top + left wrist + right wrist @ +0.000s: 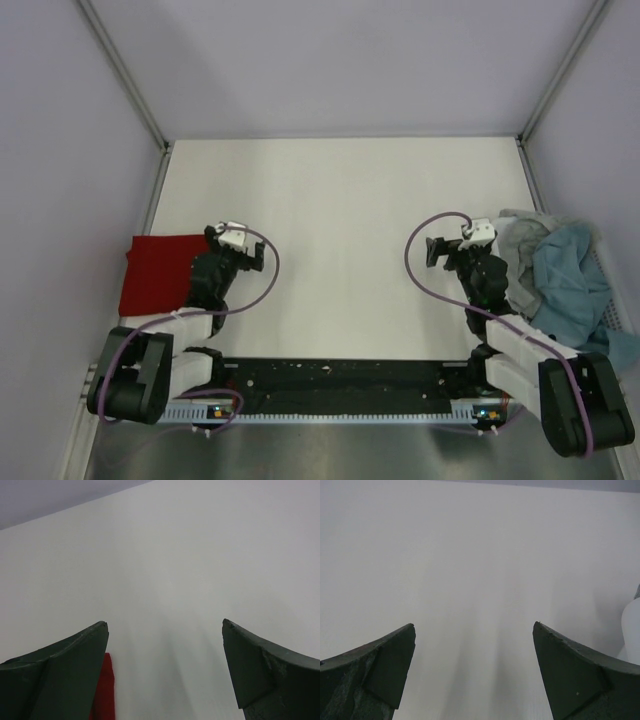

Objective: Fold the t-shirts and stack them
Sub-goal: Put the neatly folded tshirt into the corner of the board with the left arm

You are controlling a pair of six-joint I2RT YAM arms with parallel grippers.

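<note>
Top external view: we see the folded deep red cloth t-shirt [160, 272] flat at the white table's [340, 200] left edge, likely the stack's base.
Unfolded pile: crumpled teal-blue t-shirt [570, 285] and light grey t-shirt [518, 243], heaped at the right.
Left gripper [218, 235]: wide apart, empty, beside the red shirt.
Right gripper [436, 250]: wide apart, empty; we judge it is placed to reach the pile.

Red t-shirt [157, 272]: solid deep red, no print; a sliver of the same red shows in the left wrist view.
Teal-blue t-shirt [575, 285]: plain, one colour throughout.
Grey t-shirt [518, 243]: light grey, seemingly unpatterned, though the cloth is too bunched to be sure.
Table [340, 200]: flat white, unmarked.
Walls [340, 60]: pale lilac-grey.
Arms [208, 282]: black, with white housings nearer the bases.
Cables [277, 262]: purple.
Fingers [75, 655]: dark green, matt, faintly scuffed paler at the edges in both wrist views.
</note>
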